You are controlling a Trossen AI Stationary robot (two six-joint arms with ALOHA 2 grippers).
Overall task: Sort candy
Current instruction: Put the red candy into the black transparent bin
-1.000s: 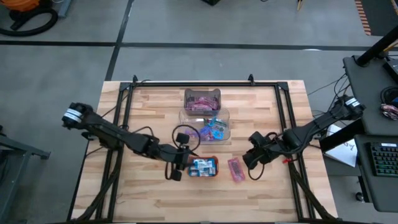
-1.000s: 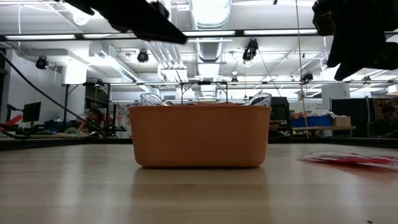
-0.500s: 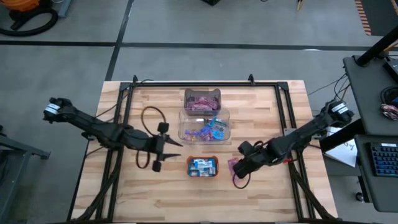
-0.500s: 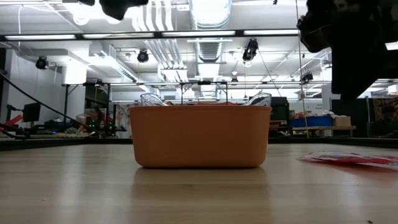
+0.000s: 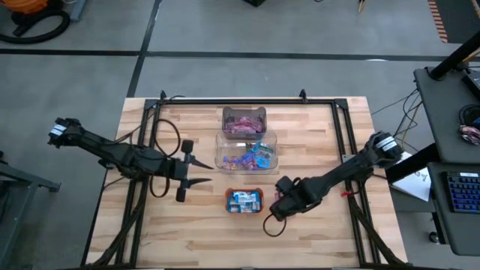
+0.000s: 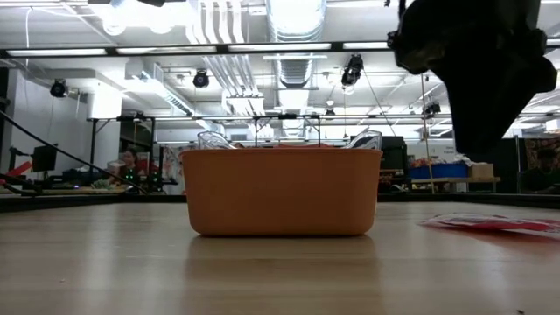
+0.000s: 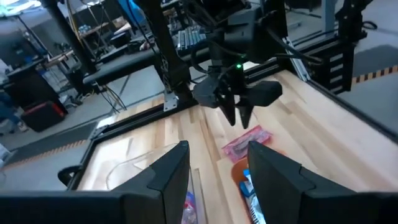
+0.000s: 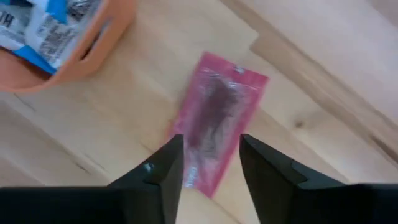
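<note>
A pinkish-red packet [image 8: 216, 118] lies flat on the wood just right of the small orange tray [image 5: 244, 200], which holds blue-and-white bars [image 5: 244, 199]. In the high view my right gripper [image 5: 279, 206] covers the packet. That gripper [image 8: 210, 142] is open and points down, one finger over each long side of the packet, and hangs above it [image 6: 490, 224] in the low view. My left gripper [image 5: 208, 172] is open, in the air left of the tray and pointing right. Two clear bins [image 5: 247, 150] [image 5: 244, 120] on the far side of the tray hold blue and purple wrappers.
A black metal frame [image 5: 154, 142] runs along the table's left, right and far sides. Bare wood lies along the near edge [image 5: 240, 247]. The orange tray [image 8: 93, 43] sits close beside the packet, several finger widths from my right gripper.
My left gripper has drawn back from over the orange tray toward the table's left and a little toward the far edge. My right gripper has moved toward the left and the near edge, ending above the red packet. The packet and tray have stayed put.
</note>
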